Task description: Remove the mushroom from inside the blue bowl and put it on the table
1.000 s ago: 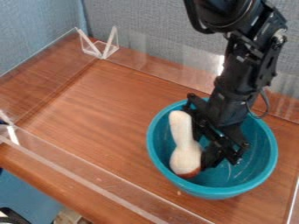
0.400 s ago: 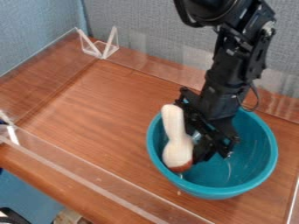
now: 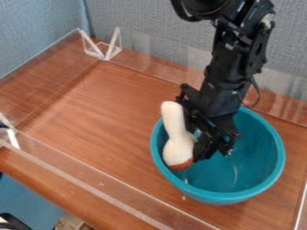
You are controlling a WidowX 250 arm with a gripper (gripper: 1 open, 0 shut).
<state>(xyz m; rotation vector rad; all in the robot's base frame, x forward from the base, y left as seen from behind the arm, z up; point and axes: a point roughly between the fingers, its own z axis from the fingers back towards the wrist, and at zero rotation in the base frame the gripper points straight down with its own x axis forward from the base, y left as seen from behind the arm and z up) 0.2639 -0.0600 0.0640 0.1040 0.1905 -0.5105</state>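
Observation:
The blue bowl (image 3: 261,160) sits on the table (image 3: 96,103) at the front right. The mushroom (image 3: 175,133) is over the bowl's left rim, tilted with its cream stem up and its reddish-brown cap (image 3: 179,163) down inside the bowl. My gripper (image 3: 202,151) points down into the bowl right beside the mushroom's lower end and is shut on it. The black fingers hide the exact contact.
Clear acrylic panels (image 3: 72,175) edge the table along the front, left and back. A white wire stand (image 3: 102,43) sits at the back left corner. The arm (image 3: 234,54) rises from the bowl toward the top right.
The gripper and the mushroom have shifted together to the left, from the bowl's left part to its left rim, and the mushroom sits slightly higher.

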